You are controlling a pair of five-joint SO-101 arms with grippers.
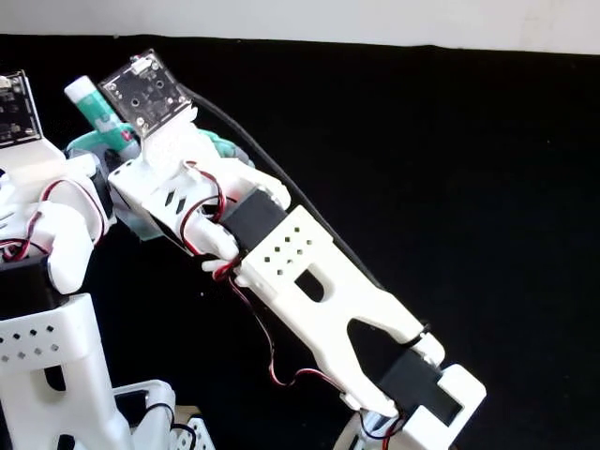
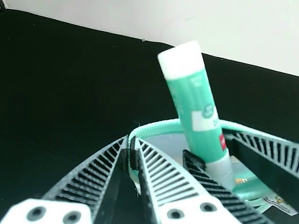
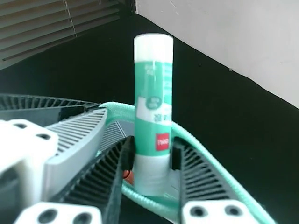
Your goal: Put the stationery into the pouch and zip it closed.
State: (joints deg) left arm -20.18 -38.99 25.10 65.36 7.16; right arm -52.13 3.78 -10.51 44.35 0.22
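Across the black table (image 1: 450, 141), which takes up most of the high view, the right arm (image 1: 309, 281) is stretched from the near right to the far left, where the left arm (image 1: 47, 244) is set at the left edge. The two are brought together there because, by the look of it, one is needed to hold the pouch and the other to load it. The teal pouch (image 2: 154, 127) is found beneath both wrists at the far left, with its mouth open. Its rim is pinched between the jaws of the left gripper (image 2: 131, 145), which are closed together on the fabric edge, evidently so that the opening is held up and wide rather than left to sag. The glue stick (image 3: 153, 107) is stood upright in that mouth, white cap uppermost, with its base inside the loop of the rim and most of its body above it. It is clamped low down by the right gripper (image 3: 152, 150), with the two dark fingers (image 3: 119, 172) pressed against opposite sides. A low, vertical hold of this kind is judged to let the stick be lowered straight in without catching the rim. The loading step is judged partly done, and the zip is not yet closed.
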